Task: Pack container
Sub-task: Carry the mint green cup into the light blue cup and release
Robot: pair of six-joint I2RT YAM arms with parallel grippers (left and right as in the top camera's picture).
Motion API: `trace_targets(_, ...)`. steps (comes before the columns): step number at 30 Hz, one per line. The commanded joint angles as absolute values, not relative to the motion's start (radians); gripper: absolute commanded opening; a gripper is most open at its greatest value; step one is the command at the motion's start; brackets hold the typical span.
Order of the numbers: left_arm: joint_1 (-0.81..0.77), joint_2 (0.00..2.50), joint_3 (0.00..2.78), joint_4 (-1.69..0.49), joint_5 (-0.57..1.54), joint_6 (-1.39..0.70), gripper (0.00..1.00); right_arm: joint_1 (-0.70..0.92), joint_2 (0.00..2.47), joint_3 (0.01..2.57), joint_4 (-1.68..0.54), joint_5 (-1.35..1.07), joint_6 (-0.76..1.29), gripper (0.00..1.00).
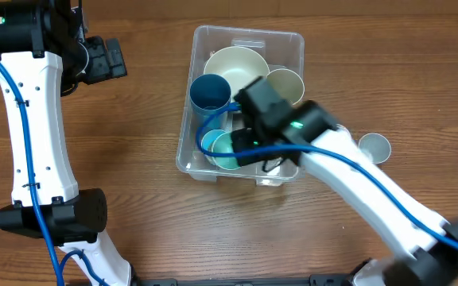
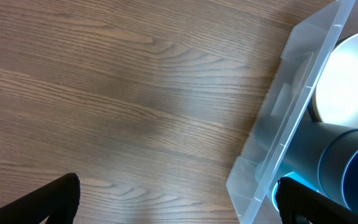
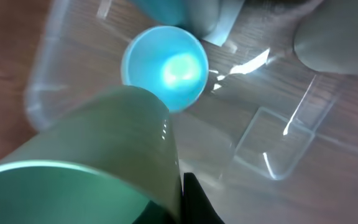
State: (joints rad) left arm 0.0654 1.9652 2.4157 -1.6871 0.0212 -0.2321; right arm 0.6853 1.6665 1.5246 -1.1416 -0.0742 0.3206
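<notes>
The container (image 1: 213,32) is a clear plastic bin, rectangular with rounded corners and a stepped rim. Its thin walls look cloudy where the light catches them. It stands in the middle of the table (image 1: 133,175), whose top is brown wood with long streaked grain.

At the far end of the bin sits a wide cream bowl (image 1: 237,67), smooth and round. Just right of it is a pale cream cup (image 1: 286,83). At the bowl's near left edge is a dark blue cup (image 1: 211,93), matte and cylindrical. Towards the near left corner a light blue cup (image 3: 165,68) stands upright, mouth up, with a bright spot on its glossy bottom. A small grey cup (image 1: 373,146) stands on the table outside the bin, to its right.

The right gripper (image 1: 245,149) reaches from the right into the container's near half. Its jaws are pressed together on the thin wall of a pale green cup (image 3: 92,162). In the wrist view this cup is tilted on its side, close by the light blue cup; I cannot tell whether the two touch. One dark finger (image 3: 194,199) shows against its wall.

The left gripper (image 1: 114,59) hangs over bare wood to the left of the container's far end, apart from it. Its jaws are spread wide and hold nothing. In its wrist view the bin's wall lies just beyond one of its fingers (image 2: 303,202).
</notes>
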Motion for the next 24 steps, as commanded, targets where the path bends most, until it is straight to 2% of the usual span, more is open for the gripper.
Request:
trace_targets(1, 0.062, 1.961, 2.424, -1.689, 0.015, -0.213, 1.0, 0.687, 1.76, 1.539, -1.108, 0.01, 0.318, 0.04)
trace_targets(24, 0.062, 1.961, 2.424, -1.689, 0.015, -0.213, 1.0, 0.687, 1.74, 1.539, -1.02, 0.007, 0.318, 0.04)
